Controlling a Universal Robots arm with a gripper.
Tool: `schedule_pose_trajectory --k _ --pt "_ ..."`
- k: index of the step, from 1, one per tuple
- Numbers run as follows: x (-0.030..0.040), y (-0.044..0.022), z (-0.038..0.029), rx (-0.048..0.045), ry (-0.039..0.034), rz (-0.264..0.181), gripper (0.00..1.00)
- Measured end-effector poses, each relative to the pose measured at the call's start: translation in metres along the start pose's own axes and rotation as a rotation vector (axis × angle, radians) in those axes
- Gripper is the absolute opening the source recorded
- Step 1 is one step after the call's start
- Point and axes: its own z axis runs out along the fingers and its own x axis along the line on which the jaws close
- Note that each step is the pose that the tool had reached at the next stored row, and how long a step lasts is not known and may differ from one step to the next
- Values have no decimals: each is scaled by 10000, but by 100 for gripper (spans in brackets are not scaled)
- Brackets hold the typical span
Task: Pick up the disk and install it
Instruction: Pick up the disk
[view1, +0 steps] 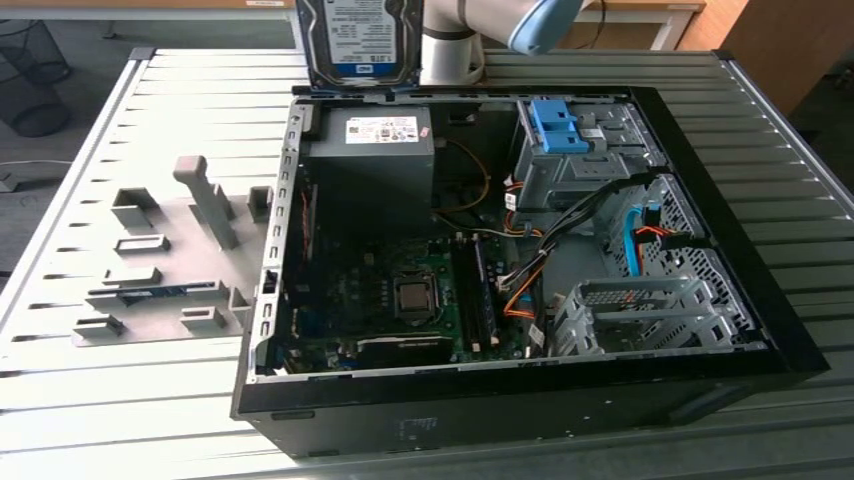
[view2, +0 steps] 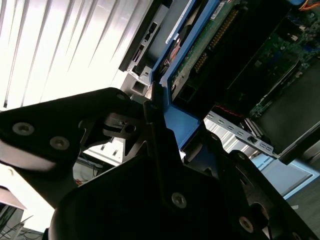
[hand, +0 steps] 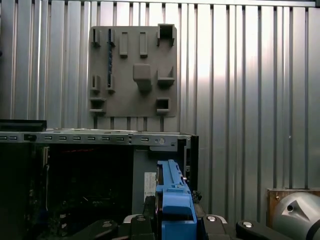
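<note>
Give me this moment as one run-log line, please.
gripper: shut on disk | disk: in the air, upright, at far rim of case, exterior view | install: not yet done

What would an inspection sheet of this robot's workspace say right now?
Surface: ribbed metal table.
Job's things: disk held upright at the edge of the open computer case.
Clutter: grey fixture plate on the table beside the case.
Claw: claw shut on the disk.
Cables: orange and black wires inside the case.
Surroundings: wire bin on the floor.
</note>
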Motion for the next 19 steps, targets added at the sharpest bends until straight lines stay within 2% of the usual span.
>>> schedule_pose_trajectory --k 2,5,19 --pt "0 -39 0 0 0 -1 36" --pt "14 -47 -1 0 0 2 36" --pt "279 -48 -4 3 25 107 36"
